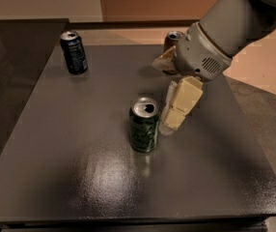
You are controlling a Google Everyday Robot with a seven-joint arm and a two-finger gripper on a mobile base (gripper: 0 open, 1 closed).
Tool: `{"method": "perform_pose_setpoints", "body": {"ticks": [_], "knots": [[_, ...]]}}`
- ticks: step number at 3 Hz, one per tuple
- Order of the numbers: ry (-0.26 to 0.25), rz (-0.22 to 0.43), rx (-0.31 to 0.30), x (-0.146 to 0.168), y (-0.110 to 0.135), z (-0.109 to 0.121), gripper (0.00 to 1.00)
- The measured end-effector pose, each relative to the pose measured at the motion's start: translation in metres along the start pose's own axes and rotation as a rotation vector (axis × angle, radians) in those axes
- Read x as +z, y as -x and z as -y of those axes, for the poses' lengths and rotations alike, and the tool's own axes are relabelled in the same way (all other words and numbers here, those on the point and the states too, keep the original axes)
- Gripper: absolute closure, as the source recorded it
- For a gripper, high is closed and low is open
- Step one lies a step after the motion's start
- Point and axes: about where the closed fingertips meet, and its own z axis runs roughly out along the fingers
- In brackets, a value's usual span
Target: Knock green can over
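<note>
The green can (144,124) stands upright near the middle of the dark table (80,178), its silver top with the open tab facing up. My gripper (172,121) hangs from the grey arm (225,37), which comes in from the upper right. Its cream tip is about a can's height above the table, just right of the can. It is very close to the can's side, and I cannot tell whether it touches.
A dark navy can (74,52) stands upright at the table's back left. A brown-orange can (172,38) stands at the back, partly hidden behind my wrist. The table's right edge drops to the floor (268,110).
</note>
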Motion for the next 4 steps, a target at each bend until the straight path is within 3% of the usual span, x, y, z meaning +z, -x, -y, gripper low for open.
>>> {"method": "perform_pose_setpoints", "body": {"ticks": [3, 4], "knots": [[-0.041, 0.052, -0.034, 0.042, -0.007, -0.014, 0.00], [-0.037, 0.088, -0.040, 0.045, -0.004, -0.015, 0.16]]}}
